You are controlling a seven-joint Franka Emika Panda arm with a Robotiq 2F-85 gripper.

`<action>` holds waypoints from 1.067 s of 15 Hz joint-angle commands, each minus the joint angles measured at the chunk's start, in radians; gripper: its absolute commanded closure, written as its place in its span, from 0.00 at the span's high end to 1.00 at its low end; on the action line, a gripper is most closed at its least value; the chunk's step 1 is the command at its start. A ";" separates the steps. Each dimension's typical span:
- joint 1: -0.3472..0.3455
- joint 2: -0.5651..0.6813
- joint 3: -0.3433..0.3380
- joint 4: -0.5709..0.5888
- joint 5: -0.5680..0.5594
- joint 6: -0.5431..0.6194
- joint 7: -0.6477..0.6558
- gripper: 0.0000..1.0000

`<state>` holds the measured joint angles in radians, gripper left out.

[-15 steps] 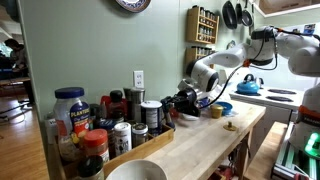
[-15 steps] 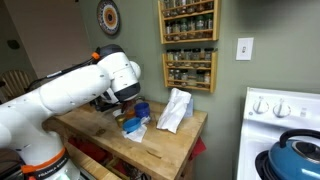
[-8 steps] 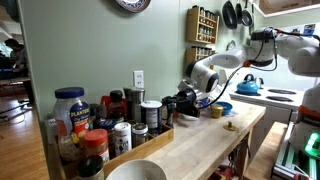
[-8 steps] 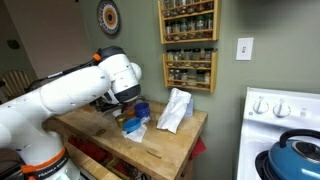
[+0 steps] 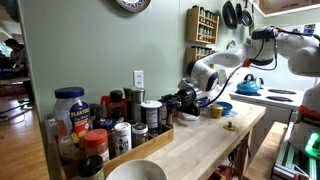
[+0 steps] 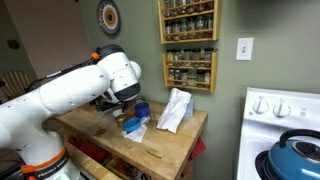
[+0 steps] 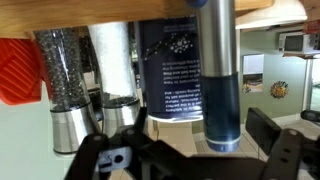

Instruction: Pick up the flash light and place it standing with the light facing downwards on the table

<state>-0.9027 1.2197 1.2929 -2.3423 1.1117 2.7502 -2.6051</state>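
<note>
Red ribbed plastic [image 7: 14,70] shows at the far edge of the wrist view, well outside the jaws of the gripper [image 7: 190,160]; next come a pepper mill [image 7: 55,85] and a salt mill [image 7: 112,70], both standing beyond the finger on that side; a dark blue carton [image 7: 170,70] stands straight ahead of the gap. This view is upside down, so the pale wood of the tray's side runs along the top. The flash light [image 7: 218,90], a dark cylinder, stands upright on the table between the jaws, nearer to the far finger than to the middle; the jaws stand wide and hold nothing.

I judge that closing from here is risky; the nearer finger would touch first and could push the round body sideways or tip it against the carton. Its wider end seems to point away from the table, so it probably must be turned over; a grip far from its middle could let it swing or slip during that turn. A reach too deep may also knock the mills.
</note>
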 commanded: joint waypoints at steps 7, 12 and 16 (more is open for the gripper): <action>-0.147 -0.270 0.236 -0.153 0.100 0.137 0.357 1.00; -0.170 -0.393 0.360 -0.182 0.143 0.280 0.601 1.00; -0.184 -0.551 0.399 -0.227 0.104 0.235 0.856 1.00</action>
<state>-1.0579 0.8479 1.6539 -2.5219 1.2264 3.0209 -1.9346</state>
